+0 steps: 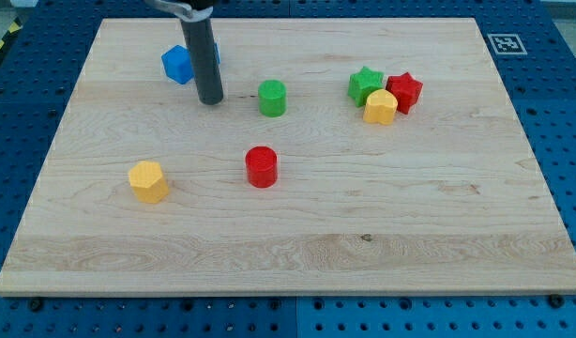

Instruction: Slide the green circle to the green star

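The green circle point(272, 98) stands on the wooden board point(297, 225) in the upper middle. The green star point(365, 85) lies to its right, touching a yellow block point(380, 107) and a red star point(404, 92). My tip point(211, 99) rests on the board just left of the green circle, with a small gap between them. A blue block point(178, 65) sits just up and left of the rod, and another blue piece is partly hidden behind the rod.
A red cylinder point(262, 166) stands below the green circle. A yellow hexagon block point(148, 181) lies at lower left. A printed marker tag point(505, 43) is at the board's top right corner.
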`<move>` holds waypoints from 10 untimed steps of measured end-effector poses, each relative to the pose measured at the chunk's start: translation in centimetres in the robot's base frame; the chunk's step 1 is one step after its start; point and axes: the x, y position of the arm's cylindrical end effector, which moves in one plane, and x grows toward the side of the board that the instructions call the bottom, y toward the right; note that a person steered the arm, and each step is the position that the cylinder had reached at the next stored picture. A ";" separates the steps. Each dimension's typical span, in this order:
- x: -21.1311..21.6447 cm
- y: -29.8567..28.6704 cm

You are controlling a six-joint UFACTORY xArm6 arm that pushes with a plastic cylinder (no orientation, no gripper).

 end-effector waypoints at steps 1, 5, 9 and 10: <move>0.3 3.9; 0.0 5.9; -0.2 7.4; -0.2 8.4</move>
